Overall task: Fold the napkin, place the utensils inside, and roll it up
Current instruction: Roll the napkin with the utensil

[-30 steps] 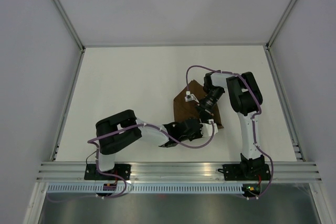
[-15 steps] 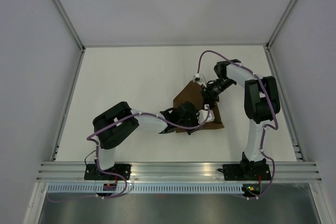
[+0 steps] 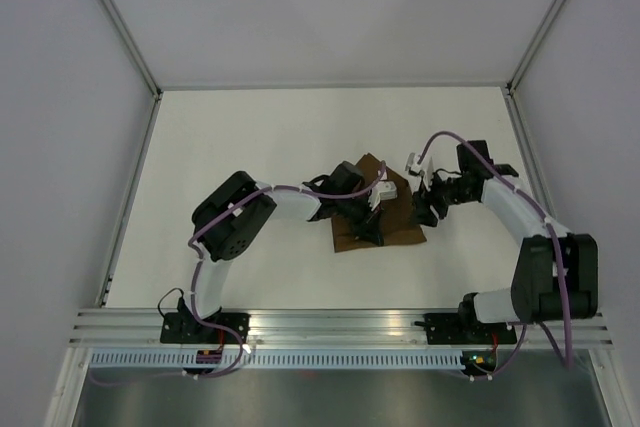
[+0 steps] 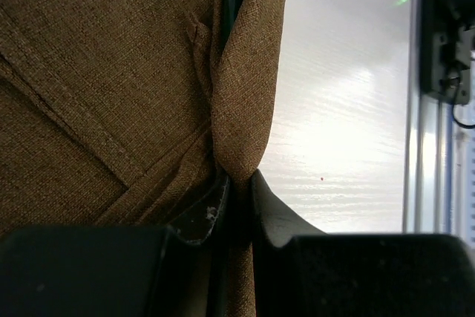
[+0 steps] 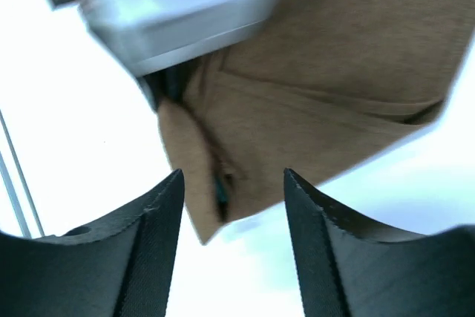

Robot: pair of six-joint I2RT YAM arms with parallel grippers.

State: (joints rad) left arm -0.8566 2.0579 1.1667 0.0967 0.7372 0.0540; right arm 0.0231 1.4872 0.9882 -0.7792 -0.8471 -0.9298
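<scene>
Left pincer [image 4: 239, 183]: clenched. We see its two dark fingers [image 4: 204, 213] pressed together on a raised fold of the napkin [image 4: 111, 72], with cloth between the pads.

Right pincer [image 5: 233, 172]: released. Its fingers [image 5: 159, 217] stand well apart with nothing between them, and it hangs over the napkin's edge.

The two pincers: from above, we find the left pincer [image 3: 368, 222] on the cloth and the right pincer [image 3: 428, 209] just beside the cloth's right edge, near each other but apart.

Napkin: brown woven cloth lying folded under and ahead of the left pincer. A hem line runs slantwise across it. From above it shows as a small brown patch [image 3: 398, 232] between the two arms.

Utensil [image 4: 231, 5]: only a dark green sliver shows, tucked inside the fold ahead of the left pincer's tips. The right wrist view shows the same dark sliver [image 5: 220, 191] between that pincer's fingers, inside the cloth's edge.

Table [image 3: 250, 137]: plain white and matte, spreading out from both pincers on every side, with a soft glare beside the fold.

Rail [image 3: 340, 325]: ribbed aluminium along the near edge behind the pincers, carrying both arm bases.

Walls [image 3: 60, 147]: pale grey panels closing in the left, right and far sides, joined by slanting metal posts [image 3: 120, 17].
</scene>
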